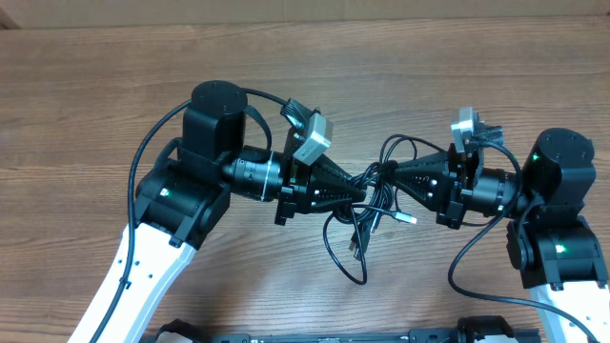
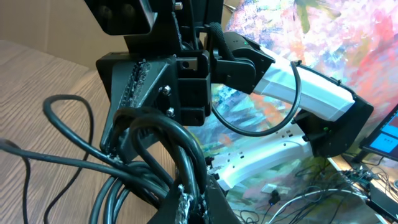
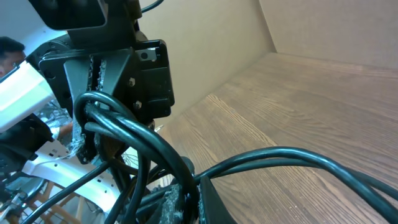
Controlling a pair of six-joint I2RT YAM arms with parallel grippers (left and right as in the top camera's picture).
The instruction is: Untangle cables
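Note:
The cables are thin black cords bunched in a knot between my two grippers, above the wooden table. Loose loops hang toward the table's front, and a silver-tipped plug lies beside them. My left gripper comes in from the left and is shut on the knot. My right gripper faces it from the right, shut on the same knot, the tips almost touching. In the left wrist view the cables run through my left gripper. In the right wrist view the cables pass between the closed jaws of my right gripper.
A small cable loop rises behind the right gripper's tip. Thicker black arm cables curve beside each arm. Beyond the table's edge, the left wrist view shows a computer screen and loose wires on the floor.

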